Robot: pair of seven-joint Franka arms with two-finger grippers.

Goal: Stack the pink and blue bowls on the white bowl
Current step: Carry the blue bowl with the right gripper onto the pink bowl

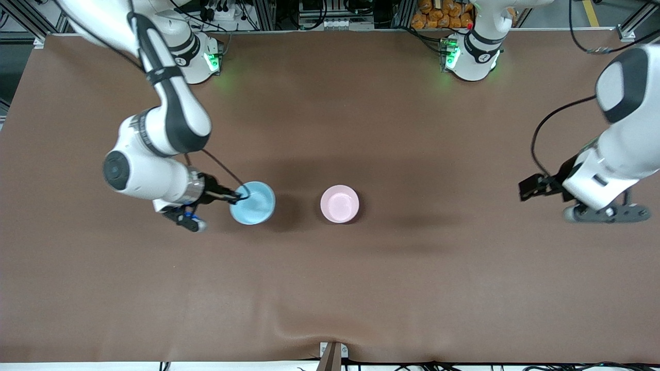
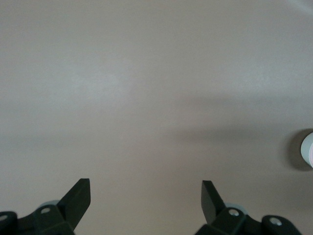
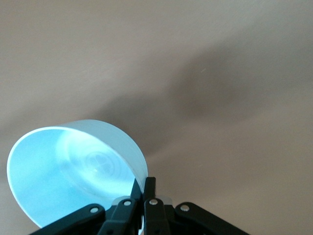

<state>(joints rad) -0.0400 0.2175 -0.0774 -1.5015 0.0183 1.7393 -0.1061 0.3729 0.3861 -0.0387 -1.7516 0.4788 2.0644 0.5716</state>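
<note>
A broad brown surface (image 1: pixel 330 288) stretches between two white robot arms whose bases stand along its farther edge. The right arm (image 1: pixel 170 118) reaches down over its own end of the surface, while the left arm (image 1: pixel 619 144) waits over the left arm's end, well apart from the bowls.

The blue bowl (image 1: pixel 252 203) is tilted and lifted off the surface, casting a shadow beneath it in the right wrist view. The right gripper (image 1: pixel 238 196) has its fingers pinched together on the bowl's rim, one inside the wall and one outside.

The pink bowl (image 1: pixel 339 204) sits upright on the surface near the middle, toward the left arm's end from the blue bowl and apart from it. Whether another bowl lies under it cannot be told.

The left gripper (image 2: pixel 145 193) hangs over bare surface with its fingers spread wide and nothing between them; an edge of the pink bowl shows at the border of the left wrist view.
</note>
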